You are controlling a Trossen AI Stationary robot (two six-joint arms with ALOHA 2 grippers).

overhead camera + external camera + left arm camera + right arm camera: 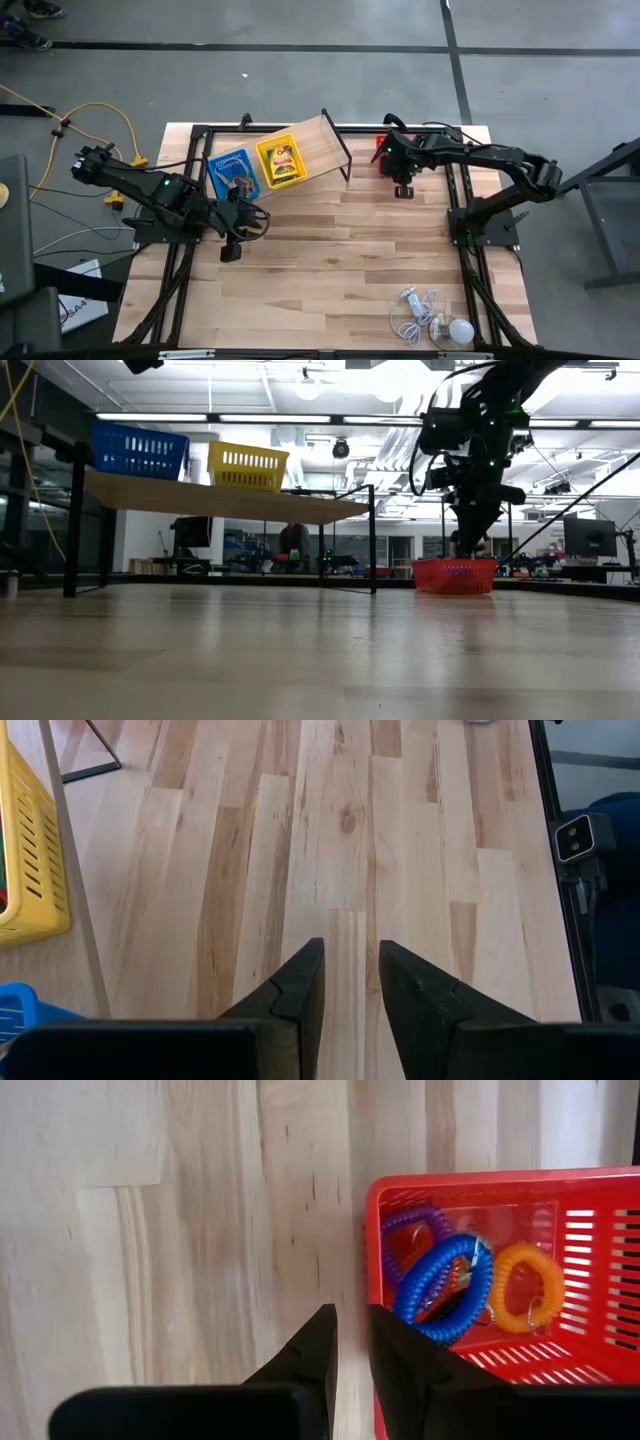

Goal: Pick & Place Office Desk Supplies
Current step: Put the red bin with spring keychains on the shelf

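Beside the slotted red plastic basket (520,1270), right gripper (350,1345), dark wedge jaws slightly parted, empty.

A light wooden board (310,145) on black legs (372,540) stands tilted at the far side of the desk (330,260). Well apart from the board, at the near right corner of the desk, lies a white bulb (459,330) with its thin white cord (412,310) coiled just beside it.
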